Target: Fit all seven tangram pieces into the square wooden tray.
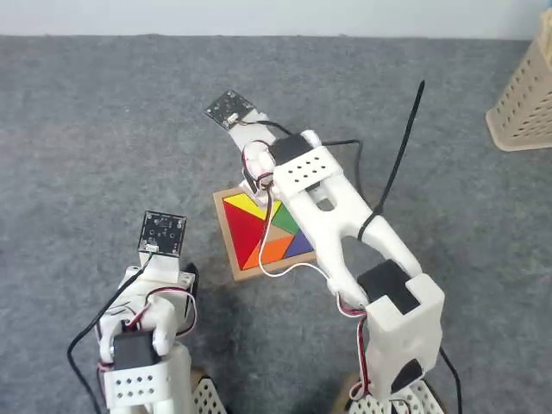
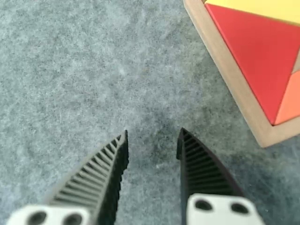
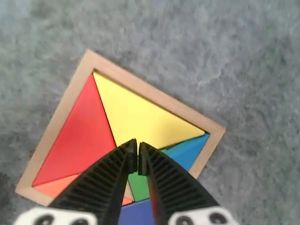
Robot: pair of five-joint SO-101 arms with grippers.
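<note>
The grey bench (image 1: 103, 129) is carrying the square wooden tray (image 1: 227, 235), which is lying flat beneath the right arm (image 1: 345, 224). The tray is showing a pale rim. A large red triangle (image 3: 79, 136) and a large yellow triangle (image 3: 136, 117) are sitting flush inside it, edge to edge. A blue piece (image 3: 187, 152), a green piece (image 3: 138, 185) and an orange piece (image 3: 49, 187) are showing only in part. The right pincer (image 3: 138, 149), clenched on nothing, is hanging over them and covering their outlines. The number of seated pieces cannot be told. The left pincer (image 2: 152, 138) is standing released over bare bench, just beside a tray corner.
</note>
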